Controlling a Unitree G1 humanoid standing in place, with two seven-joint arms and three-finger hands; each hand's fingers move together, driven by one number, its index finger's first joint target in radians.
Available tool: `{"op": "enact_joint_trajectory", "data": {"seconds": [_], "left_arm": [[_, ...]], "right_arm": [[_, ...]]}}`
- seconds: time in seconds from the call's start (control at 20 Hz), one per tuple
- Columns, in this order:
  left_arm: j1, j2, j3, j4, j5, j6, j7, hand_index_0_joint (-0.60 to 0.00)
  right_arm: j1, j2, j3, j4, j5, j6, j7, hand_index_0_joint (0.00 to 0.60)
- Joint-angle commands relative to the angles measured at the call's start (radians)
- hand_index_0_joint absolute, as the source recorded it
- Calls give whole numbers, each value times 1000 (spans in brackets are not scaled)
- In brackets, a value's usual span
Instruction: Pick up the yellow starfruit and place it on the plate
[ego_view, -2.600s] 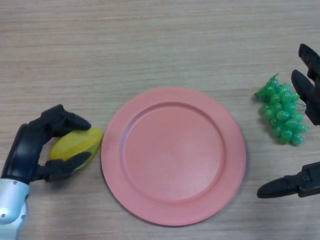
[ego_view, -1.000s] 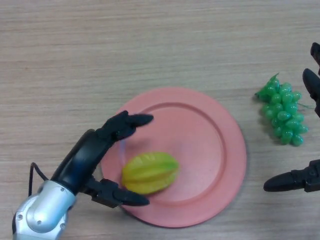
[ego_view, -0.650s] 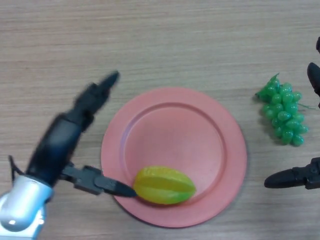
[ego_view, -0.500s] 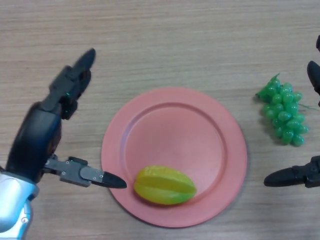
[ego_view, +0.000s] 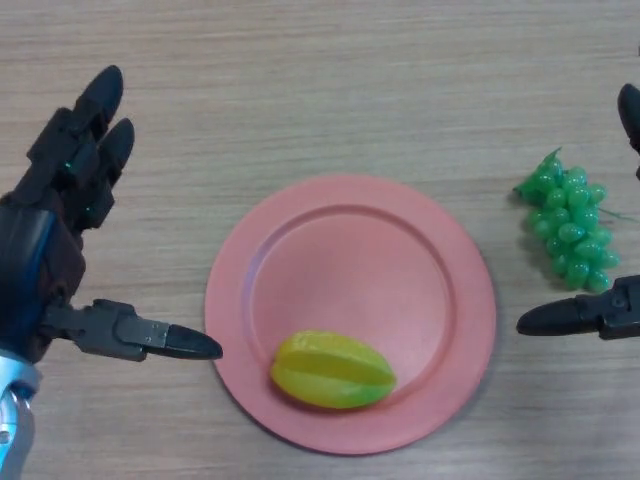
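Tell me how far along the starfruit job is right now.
Done: the yellow starfruit lies on the pink plate, in its near part. In hand: nothing; the left hand is open beside the plate, off the fruit, and the right hand is open near the green grapes. Nothing looks left to do.

Open table on the far side; things crowd the near half.

The far edge of the wooden table (ego_view: 330, 70) lies bare. The pink plate (ego_view: 420, 270) with the yellow starfruit (ego_view: 333, 370) fills the near middle. Green grapes (ego_view: 567, 225) lie near the right edge, between the plate and the right hand (ego_view: 590, 315). The left hand (ego_view: 45, 255) occupies the left edge.
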Motion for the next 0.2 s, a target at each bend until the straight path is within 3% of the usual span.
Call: {"op": "enact_joint_trajectory", "data": {"seconds": [0.05, 0.2], "left_arm": [[-25, 44, 86, -34, -69, -125, 17, 0], [-38, 63, 116, -33, -65, -131, 6, 0]], "right_arm": [[-19, -35, -46, -56, 30, -100, -29, 0], [-22, -34, -40, -53, 25, -95, -33, 0]]}}
